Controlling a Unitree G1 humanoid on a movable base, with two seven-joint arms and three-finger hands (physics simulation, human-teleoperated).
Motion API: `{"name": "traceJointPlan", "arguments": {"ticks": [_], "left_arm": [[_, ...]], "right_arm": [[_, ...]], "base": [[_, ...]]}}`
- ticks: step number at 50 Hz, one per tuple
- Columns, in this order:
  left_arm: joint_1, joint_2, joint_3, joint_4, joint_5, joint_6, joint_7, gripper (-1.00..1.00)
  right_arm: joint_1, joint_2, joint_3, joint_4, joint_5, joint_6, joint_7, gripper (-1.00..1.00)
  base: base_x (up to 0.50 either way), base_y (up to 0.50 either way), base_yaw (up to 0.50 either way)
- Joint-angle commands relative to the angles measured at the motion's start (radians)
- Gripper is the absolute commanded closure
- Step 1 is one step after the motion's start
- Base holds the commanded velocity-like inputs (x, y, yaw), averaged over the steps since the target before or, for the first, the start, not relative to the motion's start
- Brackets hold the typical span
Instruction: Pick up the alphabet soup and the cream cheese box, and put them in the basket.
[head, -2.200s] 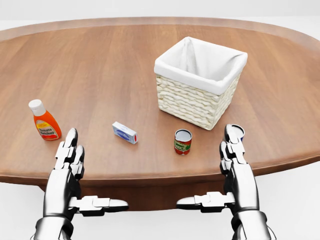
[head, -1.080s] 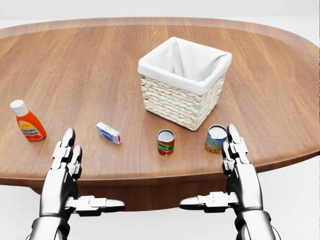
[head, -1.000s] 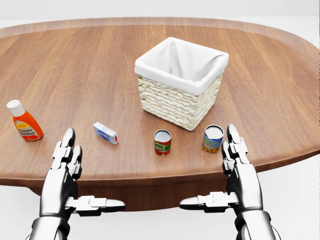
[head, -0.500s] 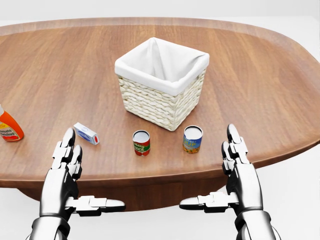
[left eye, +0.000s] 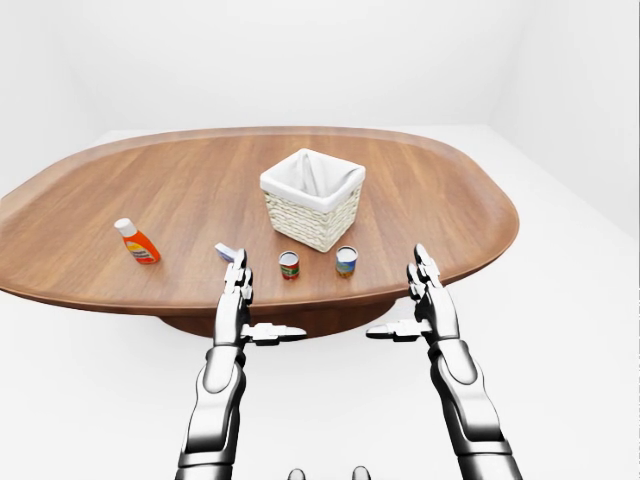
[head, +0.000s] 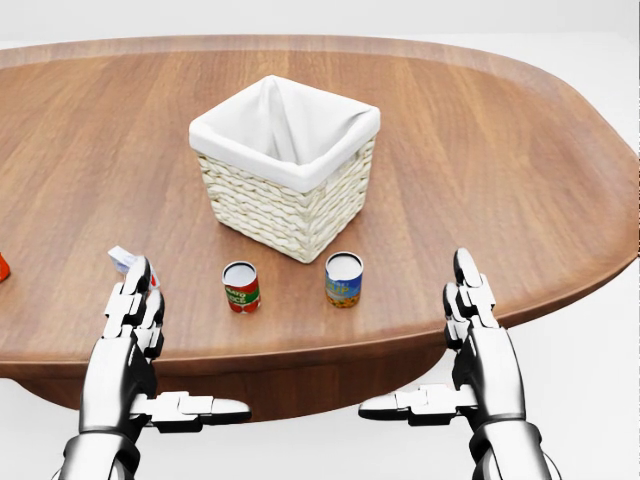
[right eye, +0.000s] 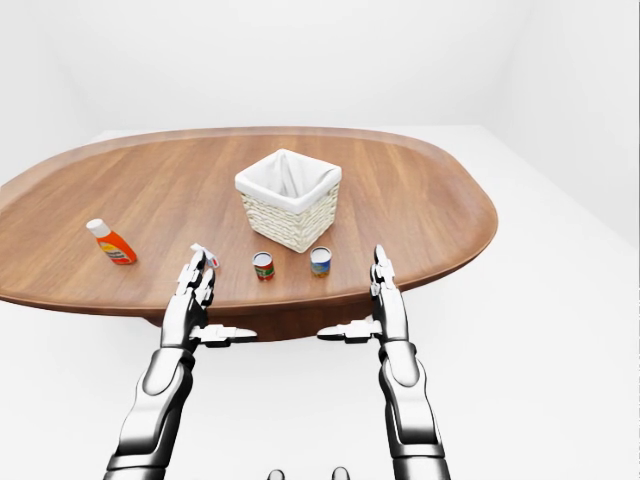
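A: Right, which step are you working on?

B: Judging by the layout, you're still in the approach; nothing's picked up yet. Basket (head: 283, 165) is sitting near the table (head: 520, 180) centre w/ its white liner showing, nothing visible inside.

A: Where's the soup lying rel. to your fingers?

B: Two cans are standing below the basket in the head view. Blue-and-yellow can is prob. the alphabet soup, label too small to read; red-labelled can is standing just beside it to the left. Both are lying between your hands, apart from either.

A: And the cream cheese box?

B: Cream cheese box (head: 124, 260) is peeking out just above your left hand (head: 136, 312), mostly hidden by the fingertips; whether they're touching, can't tell. Orange bottle (left eye: 137, 242) is standing well off to the left.

A: Fingers?

B: Both hands are holding nothing: fingers straight and extended, thumbs pointing inward. Right hand (head: 474, 318) is hovering at the table's near edge.

A: Next move?

B: You're needing to reach the left hand fwd over the box, or bring the right one leftward to the blue-and-yellow can, then close round it.
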Motion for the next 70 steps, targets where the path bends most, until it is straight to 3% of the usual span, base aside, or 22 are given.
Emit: {"name": "traceJointPlan", "arguments": {"ticks": [1,4,6,9,12,17,21,24,25,29,31,34,38,43,49,54,57,60,65,68,70], "left_arm": [[-0.010,0.002,0.004,0.030,-0.002,-0.020,-0.002,-1.00],[-0.002,0.001,0.001,0.006,-0.001,-0.004,-0.001,-1.00],[-0.007,0.002,0.003,0.018,-0.002,-0.011,-0.001,-1.00],[0.004,-0.001,-0.003,-0.015,0.001,0.011,0.001,-1.00],[-0.004,0.001,0.002,0.012,-0.001,-0.009,-0.001,-1.00],[-0.011,0.002,0.003,0.031,-0.002,-0.020,-0.002,-1.00],[0.002,0.000,-0.002,-0.009,0.000,0.007,0.000,-1.00],[0.001,0.001,0.000,-0.001,-0.001,0.000,-0.001,-1.00],[-0.006,0.002,0.003,0.018,-0.002,-0.013,-0.002,-1.00],[-0.002,0.001,0.001,0.005,-0.001,-0.003,-0.002,-1.00],[-0.008,0.002,0.003,0.022,-0.002,-0.014,-0.003,-1.00],[0.006,-0.001,-0.002,-0.022,0.000,0.015,0.000,-1.00],[-0.004,0.001,0.002,0.011,-0.001,-0.007,-0.002,-1.00],[0.009,-0.002,-0.004,-0.027,0.001,0.019,0.001,-1.00],[-0.001,0.000,0.001,0.000,0.000,0.000,-0.001,-1.00],[0.007,-0.001,-0.002,-0.019,0.001,0.012,0.001,-1.00],[-0.003,0.000,0.001,0.010,0.000,-0.007,-0.001,-1.00],[0.004,-0.001,-0.003,-0.015,0.002,0.009,0.001,-1.00],[0.006,-0.001,-0.001,-0.013,0.000,0.004,0.001,-1.00],[-0.007,0.002,0.006,0.020,-0.006,-0.014,0.000,-1.00],[-0.003,0.001,0.003,0.005,-0.005,0.000,0.001,-1.00]], "right_arm": [[-0.003,0.000,-0.001,0.009,0.000,-0.007,0.001,-1.00],[0.001,0.001,0.002,-0.005,-0.002,0.003,-0.001,-1.00],[-0.002,0.000,0.001,0.007,-0.004,-0.006,-0.001,-1.00],[0.002,0.000,0.002,-0.004,-0.005,0.000,-0.001,-1.00],[0.003,0.000,0.005,-0.005,-0.009,0.000,0.000,-1.00],[0.006,0.000,0.008,-0.012,-0.015,0.000,0.004,-1.00],[0.003,0.000,0.008,0.001,-0.018,-0.010,0.005,-1.00],[0.004,0.000,0.008,-0.003,-0.018,-0.008,0.006,-1.00],[0.005,0.001,0.009,-0.006,-0.020,-0.006,0.006,-1.00],[0.009,0.001,0.012,-0.015,-0.023,-0.003,0.009,-1.00],[0.005,0.001,0.010,-0.007,-0.022,-0.008,0.009,-1.00],[0.006,0.001,0.010,-0.010,-0.022,-0.005,0.010,-1.00],[0.006,0.001,0.008,-0.009,-0.019,-0.006,0.010,-1.00],[0.006,0.002,0.008,-0.010,-0.019,-0.003,0.009,-1.00],[0.001,0.000,0.007,0.002,-0.021,-0.009,0.008,-1.00],[0.003,0.001,0.007,-0.002,-0.020,-0.007,0.008,-1.00],[0.004,0.001,0.007,-0.004,-0.019,-0.007,0.008,-1.00],[0.003,0.001,0.006,0.000,-0.018,-0.007,0.006,-1.00],[0.004,0.001,0.006,-0.003,-0.018,-0.005,0.005,-1.00],[0.002,0.001,0.009,0.003,-0.021,-0.010,0.005,-1.00],[0.001,0.001,0.008,0.004,-0.021,-0.010,0.005,-1.00]], "base": [[0.00,-0.19,0.00],[0.00,-0.08,0.00],[0.00,0.00,0.00],[0.00,0.00,0.00],[0.00,0.00,0.00],[0.00,0.00,0.00],[0.00,0.00,0.00],[0.00,0.00,0.00],[0.00,0.00,0.00],[0.23,0.00,0.00],[0.26,0.00,0.00],[0.26,0.00,0.00],[0.26,0.00,0.00],[0.26,0.00,0.00],[0.21,0.00,0.00],[0.20,0.00,0.00],[0.19,0.00,0.00],[0.14,0.00,0.00],[0.09,0.00,0.00],[0.09,0.00,0.00],[0.09,0.00,0.00]]}}
